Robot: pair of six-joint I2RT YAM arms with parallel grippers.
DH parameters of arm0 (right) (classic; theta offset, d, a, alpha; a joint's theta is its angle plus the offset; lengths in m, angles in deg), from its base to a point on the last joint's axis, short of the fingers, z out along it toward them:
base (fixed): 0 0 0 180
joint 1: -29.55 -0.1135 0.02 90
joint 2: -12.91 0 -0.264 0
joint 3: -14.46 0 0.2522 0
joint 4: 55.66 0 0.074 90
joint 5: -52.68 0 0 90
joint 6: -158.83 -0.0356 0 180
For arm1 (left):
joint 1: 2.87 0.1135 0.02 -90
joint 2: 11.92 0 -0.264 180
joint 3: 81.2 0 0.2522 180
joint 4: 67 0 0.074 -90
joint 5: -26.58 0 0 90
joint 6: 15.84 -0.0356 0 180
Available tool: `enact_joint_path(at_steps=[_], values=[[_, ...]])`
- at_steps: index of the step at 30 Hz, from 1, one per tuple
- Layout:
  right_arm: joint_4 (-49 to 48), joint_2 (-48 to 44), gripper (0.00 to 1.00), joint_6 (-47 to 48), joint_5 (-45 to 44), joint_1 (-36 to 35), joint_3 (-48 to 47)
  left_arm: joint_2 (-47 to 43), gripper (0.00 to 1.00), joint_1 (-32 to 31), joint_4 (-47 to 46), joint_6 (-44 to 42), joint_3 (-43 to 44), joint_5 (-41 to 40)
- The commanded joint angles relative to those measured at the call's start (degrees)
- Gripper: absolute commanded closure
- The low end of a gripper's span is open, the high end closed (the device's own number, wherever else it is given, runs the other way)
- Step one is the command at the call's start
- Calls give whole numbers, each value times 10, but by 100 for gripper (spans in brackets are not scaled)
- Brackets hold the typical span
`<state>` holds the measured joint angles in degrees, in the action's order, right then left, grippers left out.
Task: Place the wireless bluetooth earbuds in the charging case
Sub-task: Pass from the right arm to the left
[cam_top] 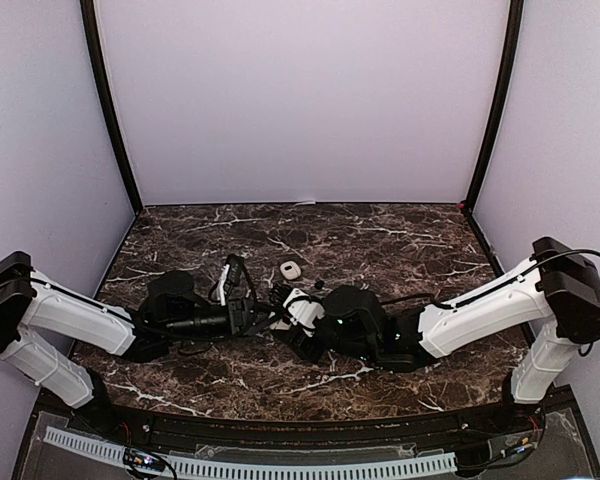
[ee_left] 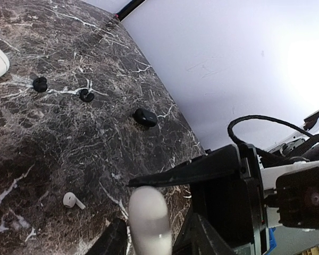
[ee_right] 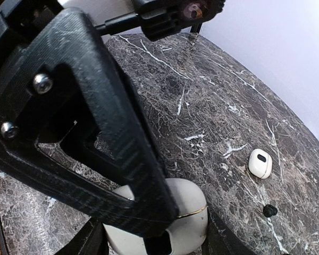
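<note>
Right claw (ee_right: pixel 159 234) clamps glossy white pebble-shaped charging case (ee_right: pixel 189 212) (gold seam); left claw (ee_left: pixel 128 210) narrow, flanking smooth white rounded piece (ee_left: pixel 146 223), grip unclear. Left-wrist view, unlike right-wrist, shows white stemmed earbud (ee_left: pixel 70 200) lying on veined dark marble tabletop (ee_left: pixel 53 149).

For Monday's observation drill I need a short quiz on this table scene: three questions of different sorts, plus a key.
1. True or false: the two black earbuds lie loose on the table.
2. What does the right gripper hold? A: a white case. B: a black earbud. C: nothing.
3. How many white cases show in the right wrist view?
Key: 1 true; 2 A; 3 two, counting the loose case.
</note>
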<state>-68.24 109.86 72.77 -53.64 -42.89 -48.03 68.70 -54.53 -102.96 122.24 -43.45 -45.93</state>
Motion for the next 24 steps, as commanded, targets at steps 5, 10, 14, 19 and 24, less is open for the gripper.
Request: enact_joint_path(at_steps=[5, 10, 14, 19, 24], values=[[-22, -11, 55, 4, -6, -6, -5, 31, 66, -3, -15, -11, 22, 32], [-26, -25, 43, -3, -9, -6, 8, 25, 76, -1, 33, -34, 31, 30], [-35, -41, 24, -5, -10, -4, 28, 10, 77, 12, 84, -57, 36, 37], [-25, -70, 9, 1, 11, 8, 51, -48, 77, 66, 142, -75, 14, 47], [1, -100, 1, 12, 87, 52, 68, -111, 76, 94, 258, -137, 23, 43]])
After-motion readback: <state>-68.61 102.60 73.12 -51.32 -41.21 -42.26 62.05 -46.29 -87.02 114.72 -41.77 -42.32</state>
